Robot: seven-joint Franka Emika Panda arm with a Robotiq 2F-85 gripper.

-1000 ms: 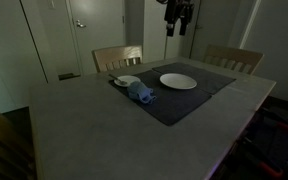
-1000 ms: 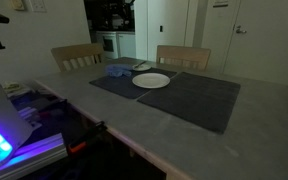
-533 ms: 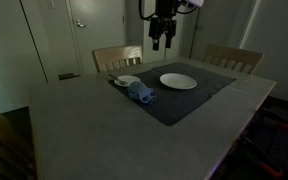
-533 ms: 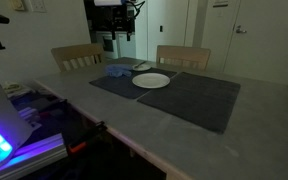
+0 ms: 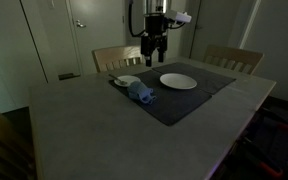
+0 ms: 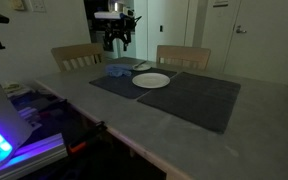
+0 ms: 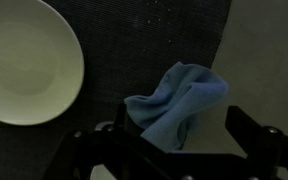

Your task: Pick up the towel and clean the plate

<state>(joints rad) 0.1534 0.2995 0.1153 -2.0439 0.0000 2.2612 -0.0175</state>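
Observation:
A crumpled blue towel (image 5: 140, 94) lies on a dark placemat (image 5: 189, 102) beside a round white plate (image 5: 178, 81). Both show in the other exterior view too, the towel (image 6: 116, 70) left of the plate (image 6: 151, 81). My gripper (image 5: 151, 58) hangs in the air above the mat, over the towel, and touches nothing. In the wrist view the towel (image 7: 179, 100) lies between and below my open fingers (image 7: 181, 125), with the plate (image 7: 24, 60) at the upper left. The gripper also shows high above the towel in an exterior view (image 6: 117, 44).
A small white saucer (image 5: 127, 81) sits next to the towel at the mat's far corner. Two wooden chairs (image 5: 117, 57) (image 5: 234, 58) stand at the table's far side. A second dark mat (image 6: 199, 100) lies beside the plate. A door is behind.
The gripper has come down from the top of the picture and moved sideways, from above the plate's side to over the towel. Towel and plate have not moved.

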